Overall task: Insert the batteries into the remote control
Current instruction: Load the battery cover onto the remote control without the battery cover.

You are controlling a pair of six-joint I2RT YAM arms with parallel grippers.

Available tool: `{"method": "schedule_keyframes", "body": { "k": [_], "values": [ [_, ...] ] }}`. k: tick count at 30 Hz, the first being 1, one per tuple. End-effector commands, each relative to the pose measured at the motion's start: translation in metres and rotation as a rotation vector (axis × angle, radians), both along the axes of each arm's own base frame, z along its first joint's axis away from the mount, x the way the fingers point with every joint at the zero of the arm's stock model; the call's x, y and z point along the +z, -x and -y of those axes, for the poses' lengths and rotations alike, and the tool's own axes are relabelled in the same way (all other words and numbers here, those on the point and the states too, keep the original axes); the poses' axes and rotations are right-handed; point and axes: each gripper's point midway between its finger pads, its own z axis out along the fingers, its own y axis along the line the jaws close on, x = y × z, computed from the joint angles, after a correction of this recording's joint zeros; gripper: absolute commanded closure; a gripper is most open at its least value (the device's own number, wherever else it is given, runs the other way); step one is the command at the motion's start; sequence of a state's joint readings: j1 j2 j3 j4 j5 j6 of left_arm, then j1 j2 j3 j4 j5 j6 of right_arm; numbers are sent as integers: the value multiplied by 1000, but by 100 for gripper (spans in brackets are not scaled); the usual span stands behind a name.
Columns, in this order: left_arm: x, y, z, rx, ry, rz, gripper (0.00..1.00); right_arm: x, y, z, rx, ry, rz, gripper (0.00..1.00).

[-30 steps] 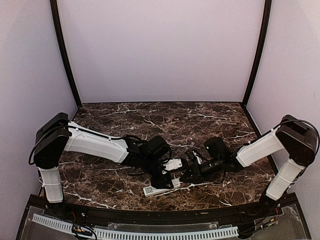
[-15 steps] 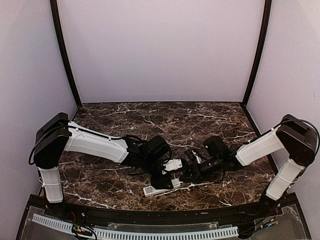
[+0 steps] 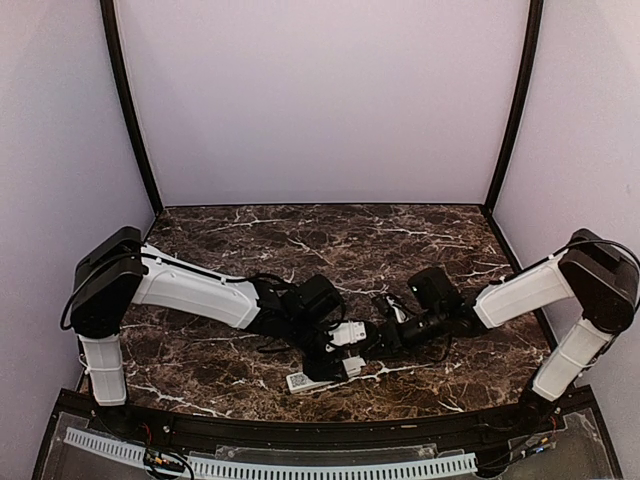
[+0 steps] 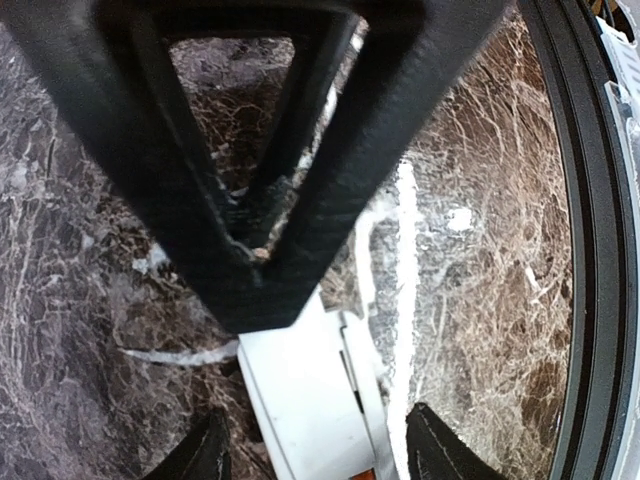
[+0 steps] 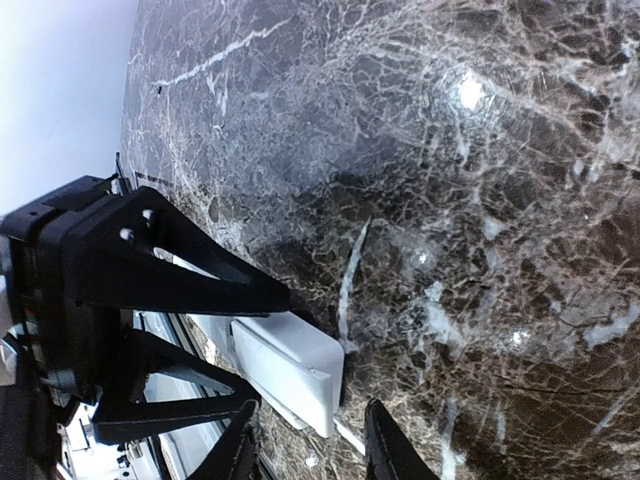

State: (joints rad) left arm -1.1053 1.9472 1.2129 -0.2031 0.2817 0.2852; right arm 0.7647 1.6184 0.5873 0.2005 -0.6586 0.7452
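Both grippers crowding the remote control [image 4: 300, 400], mid front edge of the counter [image 3: 400, 240]

Left gripper [image 4: 320, 455] sits spread wide astride it, not clearly pinching; right gripper [image 5: 312, 448] is parted and empty just off its end. I'd clamp the left first — steady the body — before the right goes in. Versus a second ago, the right has edged slightly away.
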Motion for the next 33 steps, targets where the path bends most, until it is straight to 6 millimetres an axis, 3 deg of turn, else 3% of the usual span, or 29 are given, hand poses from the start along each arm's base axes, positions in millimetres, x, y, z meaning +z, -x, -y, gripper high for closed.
{"method": "schedule_keyframes", "body": {
  "k": [1, 6, 23, 33],
  "values": [
    [1, 11, 8, -42, 14, -8, 41, 9, -8, 3, -17, -3, 41, 67],
    [-1, 10, 9, -26, 20, -7, 42, 8, -7, 4, -16, -3, 41, 66],
    [-12, 12, 1, -9, -24, -14, 58, -1, 1, 7, -18, -13, -1, 66],
    [-14, 13, -1, -6, -31, -18, 62, -7, 9, 1, 4, -56, -57, 79]
  ]
}}
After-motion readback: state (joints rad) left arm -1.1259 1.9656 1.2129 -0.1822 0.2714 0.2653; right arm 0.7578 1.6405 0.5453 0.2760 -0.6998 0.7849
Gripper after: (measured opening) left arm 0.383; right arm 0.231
